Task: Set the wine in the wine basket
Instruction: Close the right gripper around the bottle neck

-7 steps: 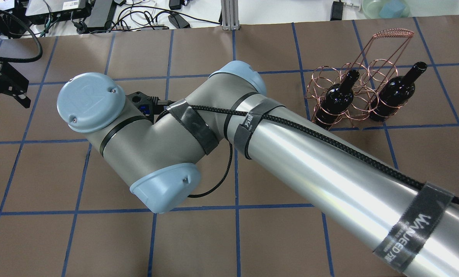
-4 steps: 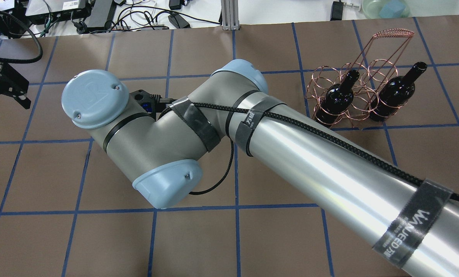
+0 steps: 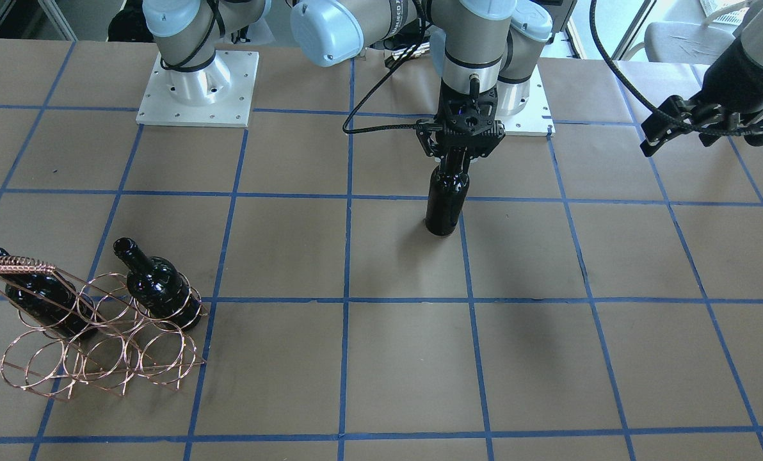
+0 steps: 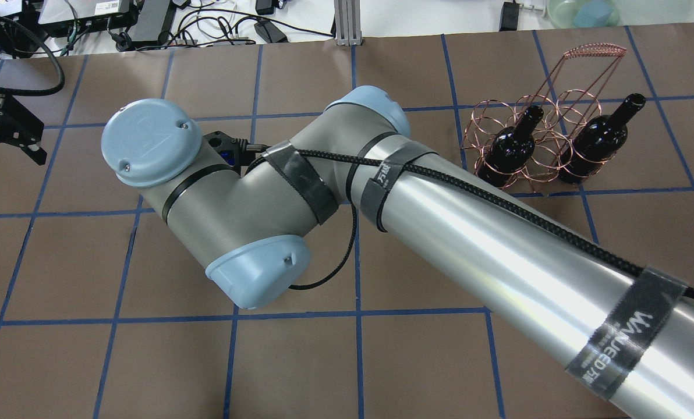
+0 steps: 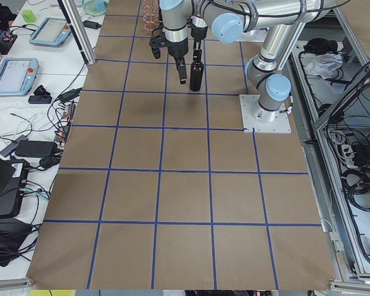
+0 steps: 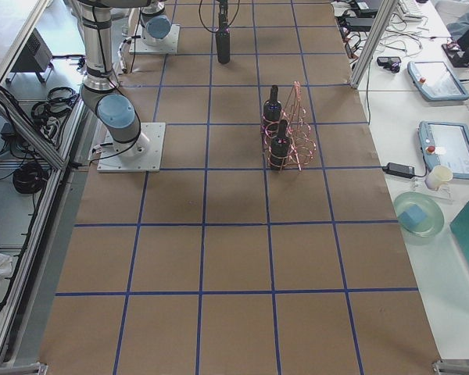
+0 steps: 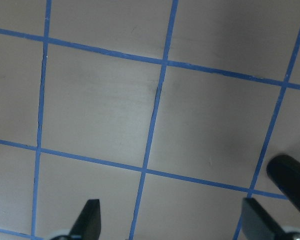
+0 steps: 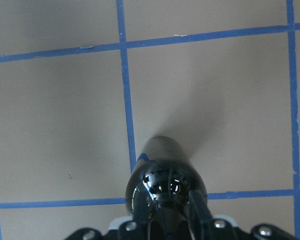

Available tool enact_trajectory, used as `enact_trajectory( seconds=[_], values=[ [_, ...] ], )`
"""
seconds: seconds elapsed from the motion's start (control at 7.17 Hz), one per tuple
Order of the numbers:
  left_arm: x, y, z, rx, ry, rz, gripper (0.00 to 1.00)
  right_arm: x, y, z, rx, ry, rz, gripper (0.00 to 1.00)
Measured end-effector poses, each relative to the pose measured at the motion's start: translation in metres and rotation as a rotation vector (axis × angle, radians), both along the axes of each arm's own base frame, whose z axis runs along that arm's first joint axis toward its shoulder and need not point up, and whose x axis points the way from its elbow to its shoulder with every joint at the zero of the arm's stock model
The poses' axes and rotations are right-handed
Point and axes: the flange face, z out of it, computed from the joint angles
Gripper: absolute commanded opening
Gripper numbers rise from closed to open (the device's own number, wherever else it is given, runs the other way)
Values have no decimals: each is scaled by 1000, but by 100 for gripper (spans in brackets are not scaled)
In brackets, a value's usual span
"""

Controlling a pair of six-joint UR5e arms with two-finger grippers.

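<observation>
My right gripper is still closing on the neck of a glossy black wine bottle, upright over the table's middle, near my base. The right wrist view looks down the bottle between the fingers. In the overhead view the right arm hides both. The copper wire wine basket stands far off toward my right, with two like bottles in its rings. My left gripper is open and empty above the table on my left.
The brown paper table top carries a blue tape grid. The right arm's forearm stretches across the overhead view. Cables and devices lie beyond the far edge. The arm bases stand at the near edge.
My right arm's wrist has shifted a little to the right and away from me in the overhead view. The left gripper has not moved. The basket and its bottles have not moved.
</observation>
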Motion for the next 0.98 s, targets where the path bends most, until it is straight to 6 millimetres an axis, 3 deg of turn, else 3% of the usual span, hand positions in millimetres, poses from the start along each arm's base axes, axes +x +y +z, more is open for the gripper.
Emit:
enact_trajectory(
  seconds=[0.14,0.28,0.56,0.98],
  values=[
    [0,0,0,1,0,0,100,1,0,0,4,-7,-3,32],
    [0,0,-1,2,0,0,100,1,0,0,7,-11,-5,37],
    [0,0,-1,3,1,0,100,2,1,0,14,-21,-8,92],
    [0,0,-1,3,1,0,100,5,0,-2,10,-42,-8,95]
  ],
)
